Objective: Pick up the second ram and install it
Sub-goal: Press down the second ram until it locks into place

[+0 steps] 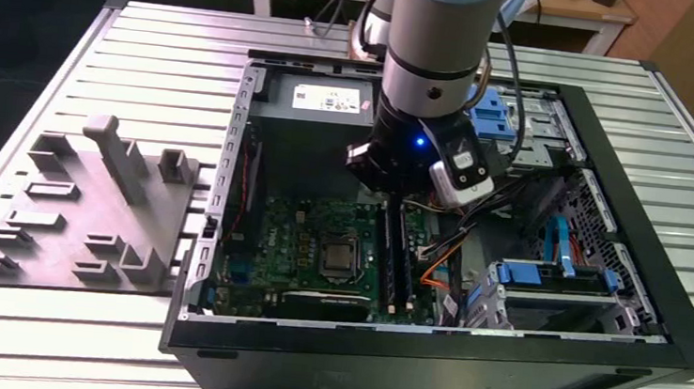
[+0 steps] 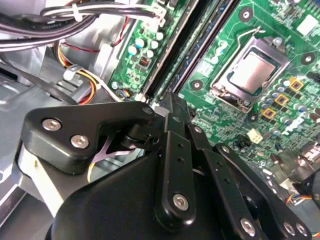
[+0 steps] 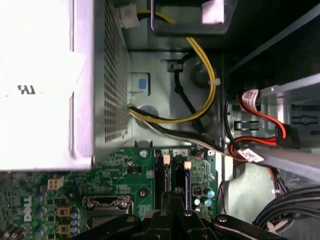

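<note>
- Exterior view: the gripper reaches down into the open computer case, hanging over the upper end of the memory slots on the green motherboard. Its fingers disappear behind the wrist body, but they are closed.
- Exterior view: a long dark stick, the second ram, runs from directly under the gripper towards 6 o'clock, standing in the slot area just at 3 o'clock of the processor socket. Whether the gripper touches its upper end cannot be told.
- Exterior view: the grey plastic tray with upright blocks lies on the ribbed metal table at 9 o'clock of the case, well apart from the gripper. A blue drive bracket sits at 3 o'clock of the motherboard, and the power supply lies at 12 o'clock of it.
- Second wrist view: the gripper's black linkages come together over the parallel memory slots. The metal-lidded processor socket sits at 2 o'clock of the fingertip area, and bundled cables lie at 10 o'clock.
- First wrist view: the gripper sits at 6 o'clock, with the dark slots running up from it. The perforated power supply lies at 10 o'clock, a yellow cable at 1 o'clock, and red cables at 3 o'clock.
</note>
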Tool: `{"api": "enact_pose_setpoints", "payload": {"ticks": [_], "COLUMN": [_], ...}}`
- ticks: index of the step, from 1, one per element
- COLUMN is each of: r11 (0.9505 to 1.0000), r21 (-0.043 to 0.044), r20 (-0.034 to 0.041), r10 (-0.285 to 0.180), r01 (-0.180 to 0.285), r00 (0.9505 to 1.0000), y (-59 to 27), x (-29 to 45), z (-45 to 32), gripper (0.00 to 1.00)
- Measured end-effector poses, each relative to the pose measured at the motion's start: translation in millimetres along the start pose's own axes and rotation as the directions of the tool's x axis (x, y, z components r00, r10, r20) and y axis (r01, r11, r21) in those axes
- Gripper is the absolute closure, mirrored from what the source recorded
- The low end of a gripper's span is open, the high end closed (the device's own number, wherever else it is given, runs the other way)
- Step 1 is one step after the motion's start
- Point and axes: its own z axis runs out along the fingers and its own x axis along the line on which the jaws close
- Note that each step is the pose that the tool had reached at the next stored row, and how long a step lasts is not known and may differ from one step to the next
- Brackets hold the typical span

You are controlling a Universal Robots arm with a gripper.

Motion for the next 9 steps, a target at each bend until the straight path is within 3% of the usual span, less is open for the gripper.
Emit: {"api": "enact_pose_setpoints", "payload": {"ticks": [9], "r11": [1.0], "r21": [-0.0001], "r20": [0.0], "r10": [0.0], "r01": [0.0], "r00": [1.0], "y": [4.8], "x": [0.7], "z": [10.2], "gripper": [0.9]}}
